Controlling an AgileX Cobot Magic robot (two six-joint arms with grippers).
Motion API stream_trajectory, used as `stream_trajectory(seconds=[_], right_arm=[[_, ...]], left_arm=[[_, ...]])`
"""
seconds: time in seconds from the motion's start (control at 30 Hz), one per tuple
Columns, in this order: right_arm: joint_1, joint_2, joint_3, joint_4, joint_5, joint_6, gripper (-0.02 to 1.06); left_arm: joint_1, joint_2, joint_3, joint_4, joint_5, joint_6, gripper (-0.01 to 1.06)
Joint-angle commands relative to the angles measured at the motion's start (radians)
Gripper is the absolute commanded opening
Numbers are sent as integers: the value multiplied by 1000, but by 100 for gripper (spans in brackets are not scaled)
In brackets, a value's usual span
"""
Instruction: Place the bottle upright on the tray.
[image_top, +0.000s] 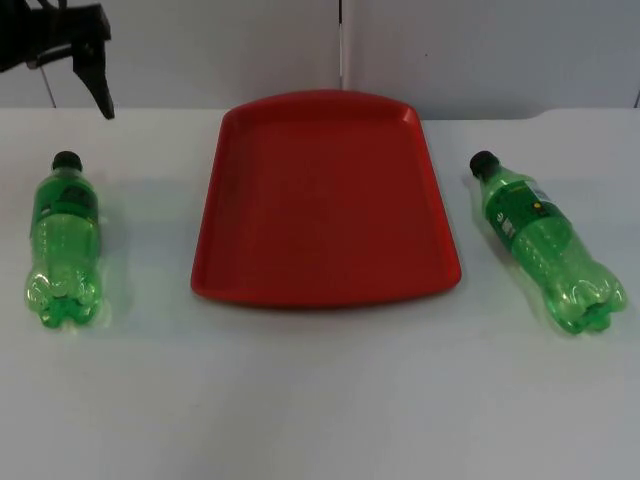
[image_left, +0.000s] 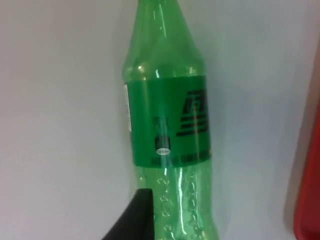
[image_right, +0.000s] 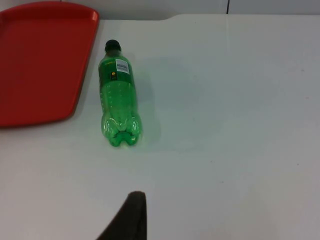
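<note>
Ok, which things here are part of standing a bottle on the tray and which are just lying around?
Job: left green bottle lying under the left claw; red tray.
Lying about: right green bottle, on its side beside the tray.

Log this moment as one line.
left gripper: above left green bottle | right gripper: waiting | right green bottle: lying | red tray: no bottle
</note>
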Motion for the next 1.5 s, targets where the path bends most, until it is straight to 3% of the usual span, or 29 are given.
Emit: stream_trajectory(seconds=[0.0,0.1,0.5,0.97,1.47], right_arm=[[-7,-3,2,-4,-1,-3,105],[-7,-3,2,-4,-1,-3,105],[-7,-3,2,-4,-1,-3,105],[-7,-3,2,-4,-1,-3,105],[-7,-3,2,-4,-1,-4,105]], left_arm=[[12,18,-13,-4,-5,-11,105],[25,78,-65,-3,36,-11,105],[25,195,-194,51,32,-33,105],[11,285,-212,114,41,-58,105],[-23,351,-212,202,-7,-112,105]])
